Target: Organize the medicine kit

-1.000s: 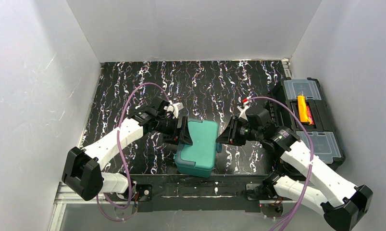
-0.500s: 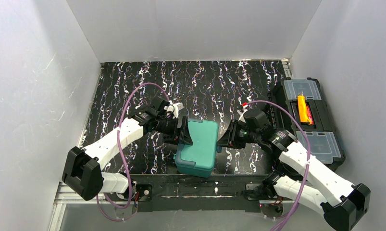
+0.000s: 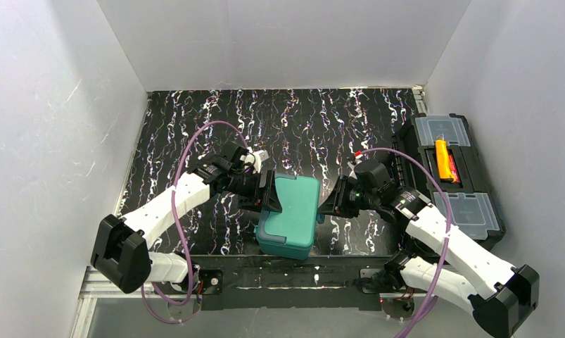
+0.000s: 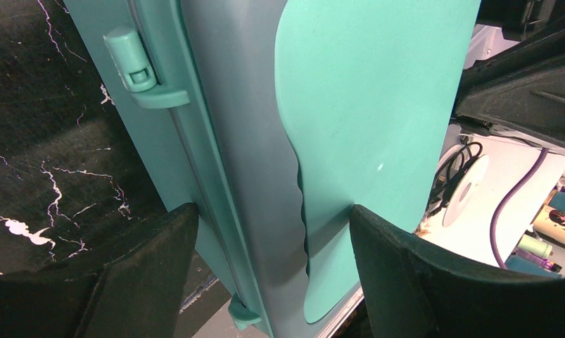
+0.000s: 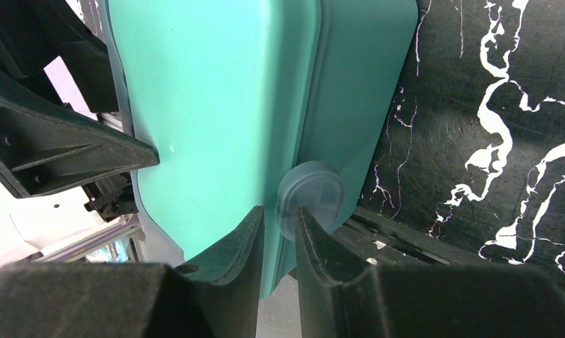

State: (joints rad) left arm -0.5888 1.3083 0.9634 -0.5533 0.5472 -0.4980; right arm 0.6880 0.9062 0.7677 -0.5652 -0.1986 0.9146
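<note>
medicine kit (image 3: 292,211): 1, teal
clips (image 4: 130,60) on the kit's side, left wrist view: 2
black toolbox (image 3: 474,169): 1
clear lids (image 3: 441,128) on toolbox: 2
orange item (image 3: 442,159) in toolbox: 1
arms (image 3: 174,201): 2
grippers: 2, left gripper (image 3: 271,191) and right gripper (image 3: 326,203)
purple cables (image 3: 216,125): 2, one per arm

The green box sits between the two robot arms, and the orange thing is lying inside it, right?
Not quite. The orange thing lies in the black toolbox over on the right, not in the green box. The green box does sit between the two robot arms. The top external view shows it.
</note>
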